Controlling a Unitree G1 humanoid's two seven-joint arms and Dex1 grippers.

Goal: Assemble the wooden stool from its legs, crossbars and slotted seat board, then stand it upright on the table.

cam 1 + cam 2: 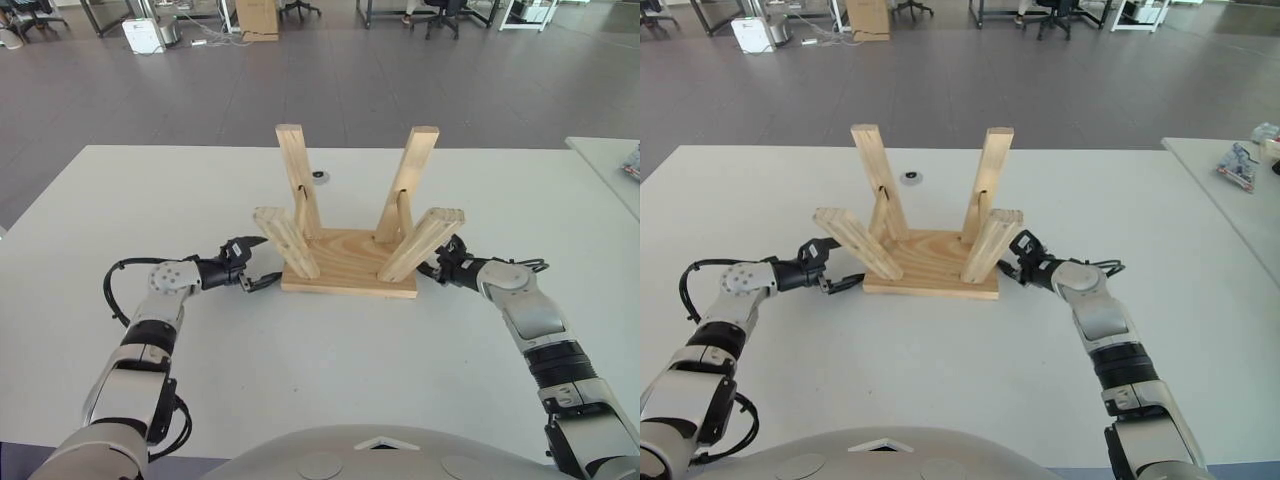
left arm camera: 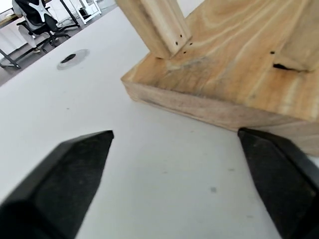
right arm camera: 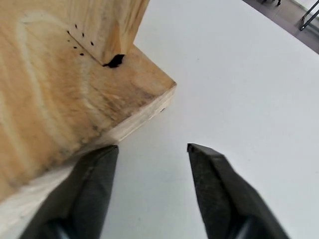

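The wooden stool [image 1: 350, 262] lies upside down at the table's middle, its seat board flat on the surface and its legs [image 1: 298, 180] splayed upward. My left gripper [image 1: 262, 264] is open at table level, just off the board's left edge; the left wrist view has that edge [image 2: 199, 107] beyond the two black fingertips [image 2: 75, 164], next to the right one. On the other side my right gripper [image 1: 440, 258] is open beside the near right leg [image 1: 420, 245]. In the right wrist view the board's corner [image 3: 144, 99] sits just beyond one finger [image 3: 89, 184], with no contact visible.
A small round dark fitting [image 1: 319, 176] lies on the white table [image 1: 200, 380] behind the stool. A second table [image 1: 610, 165] stands off to the right. Bare tabletop spreads in front of and to both sides of the stool.
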